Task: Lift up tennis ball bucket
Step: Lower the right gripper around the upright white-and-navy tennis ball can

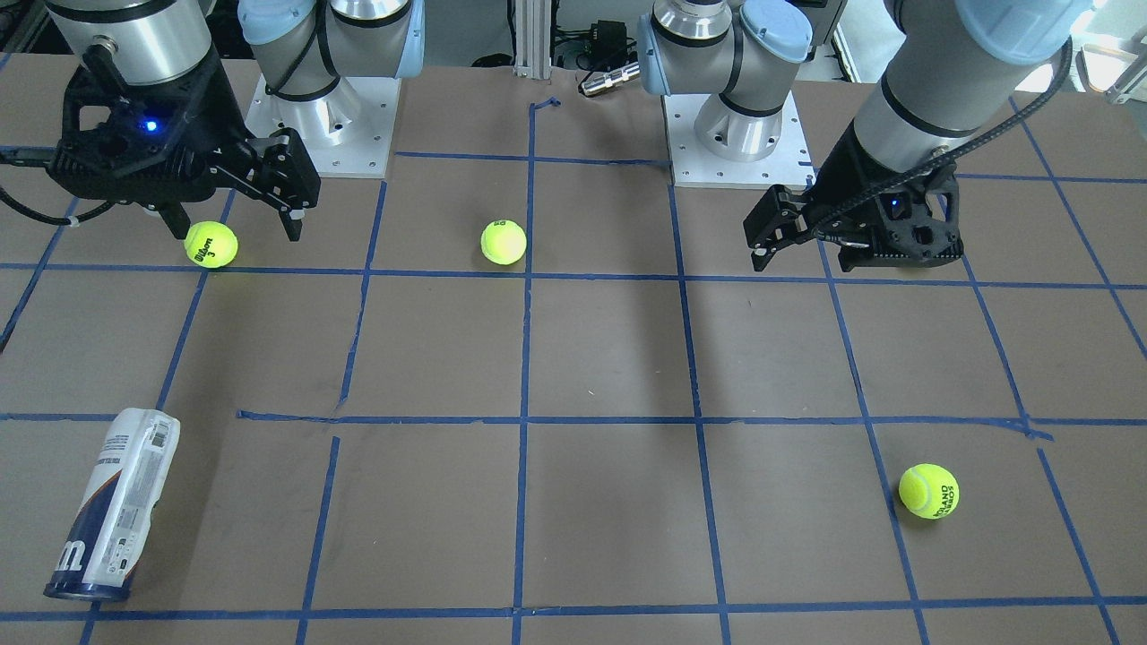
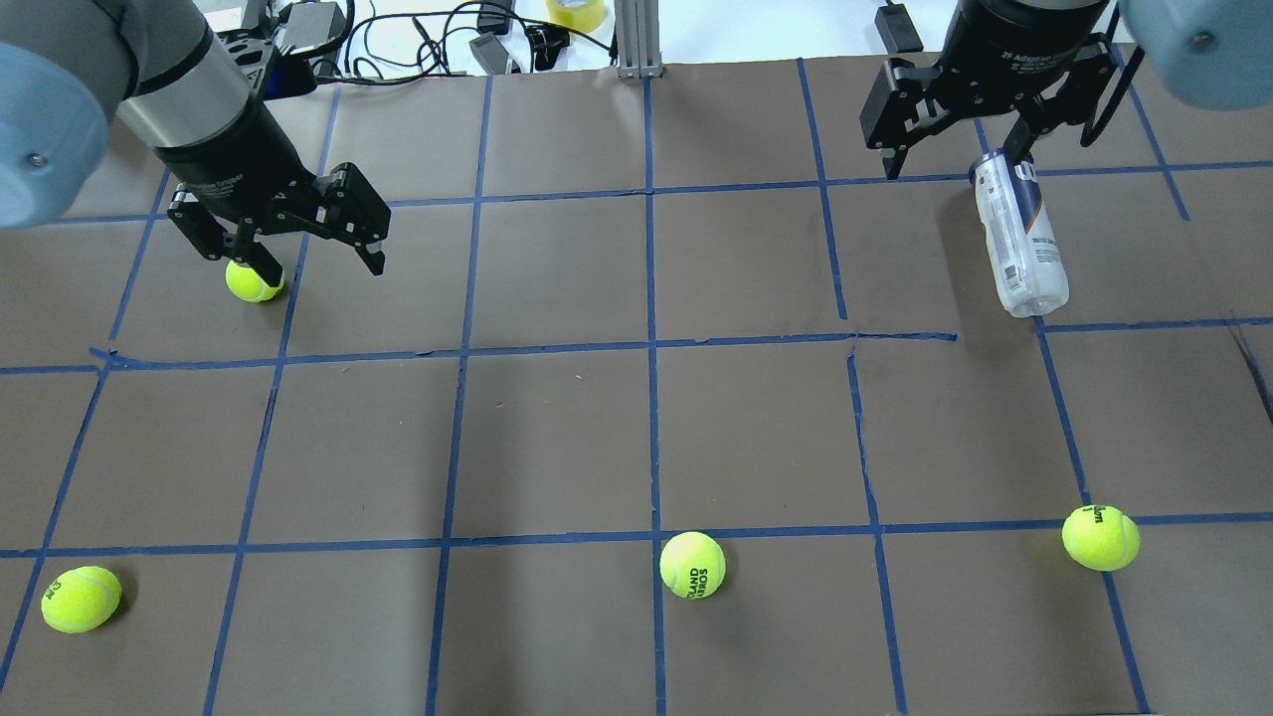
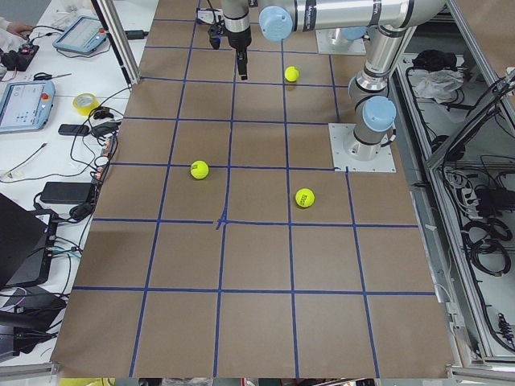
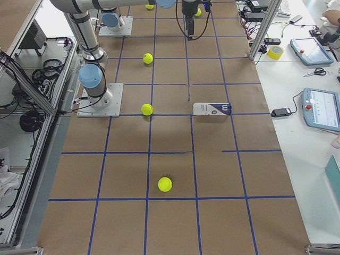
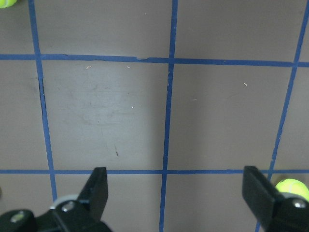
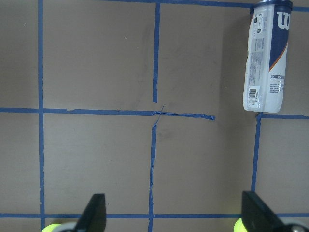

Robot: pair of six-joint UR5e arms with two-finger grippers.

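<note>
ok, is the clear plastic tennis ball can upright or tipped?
Tipped: the clear plastic tennis ball can lies lengthwise on its side on the brown table.

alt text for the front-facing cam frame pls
Tennis ball bucket lies on its side at lower left of a table gridded in blue tape. The right claw hangs open at upper left by a tennis ball; the left claw hangs at upper right. A second ball sits top centre, a third ball lower right.

Tennis ball bucket (image 1: 115,502): glossy clear plastic. Table (image 1: 609,358): matt brown paper-like cover, blue tape (image 1: 525,358) lines. Tennis balls (image 1: 503,242): fuzzy.
</note>
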